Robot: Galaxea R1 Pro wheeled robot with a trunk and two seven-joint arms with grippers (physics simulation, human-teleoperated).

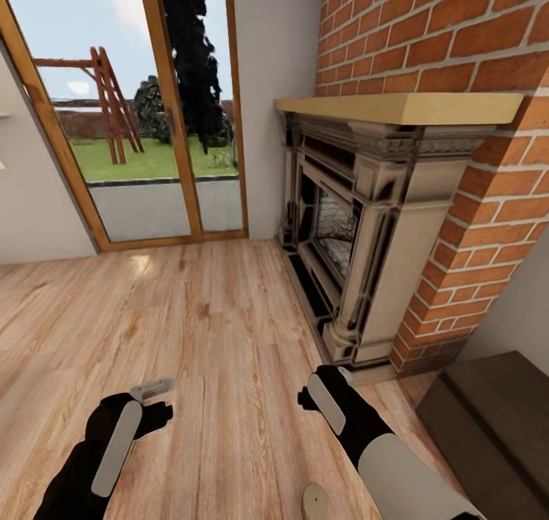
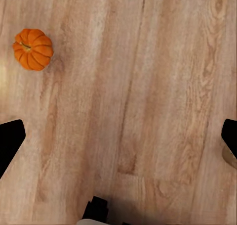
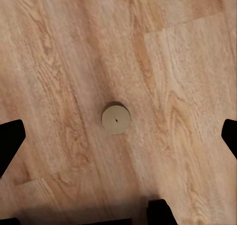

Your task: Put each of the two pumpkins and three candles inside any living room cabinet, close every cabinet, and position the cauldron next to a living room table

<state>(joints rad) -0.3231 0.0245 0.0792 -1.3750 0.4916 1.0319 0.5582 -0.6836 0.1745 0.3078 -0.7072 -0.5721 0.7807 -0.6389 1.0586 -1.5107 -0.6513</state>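
Pumpkin sits on the wood floor, seen from the left wrist view: orange, ribbed, short stem, off to one side of the left gripper and clear of both fingertips. Left gripper is wide open, holding nothing; its 2 dark fingertips sit at opposite edges of that view with bare planks between them.

Candle stands upright on the floor directly below the right gripper, roughly centred between its fingers, not touching either. It's a pale beige cylinder, small wick dot on top. Right gripper is also fully spread and has nothing in its grasp.

Head view: both arms reach forward low over the floor, left gripper and right gripper well apart. The same candle shows near the right forearm. Cabinet, dark brown with a flat top, is beyond the right arm. Brick fireplace with a wood mantel stands ahead of the right gripper; glass patio door ahead of the left one.
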